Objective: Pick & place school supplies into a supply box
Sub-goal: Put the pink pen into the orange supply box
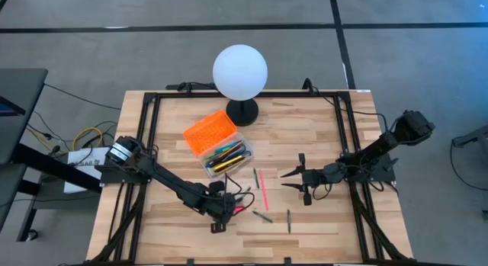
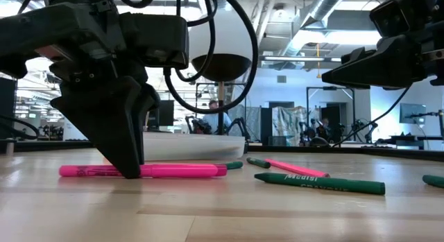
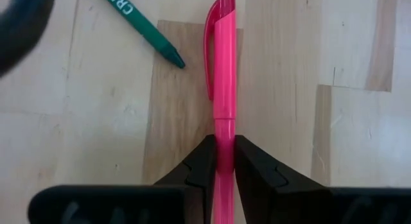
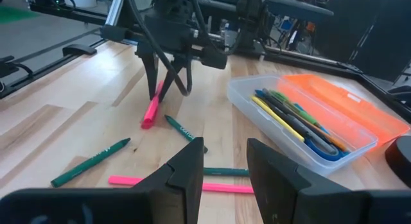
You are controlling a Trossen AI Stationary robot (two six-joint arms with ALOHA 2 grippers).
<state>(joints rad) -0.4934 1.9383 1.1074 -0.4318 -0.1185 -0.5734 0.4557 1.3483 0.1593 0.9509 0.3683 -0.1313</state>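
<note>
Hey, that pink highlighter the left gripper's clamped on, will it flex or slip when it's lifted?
The pink highlighter looks like rigid plastic, so it probably stays straight. The left gripper pinches near the middle, so either free end may droop or pivot. Its smooth barrel could slip.

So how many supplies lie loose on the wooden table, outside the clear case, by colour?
Pink: 2, a thick pink highlighter clamped by the left gripper, and a thin pink pen.
Green: 4 green wax crayons.
Total: 6.
</note>
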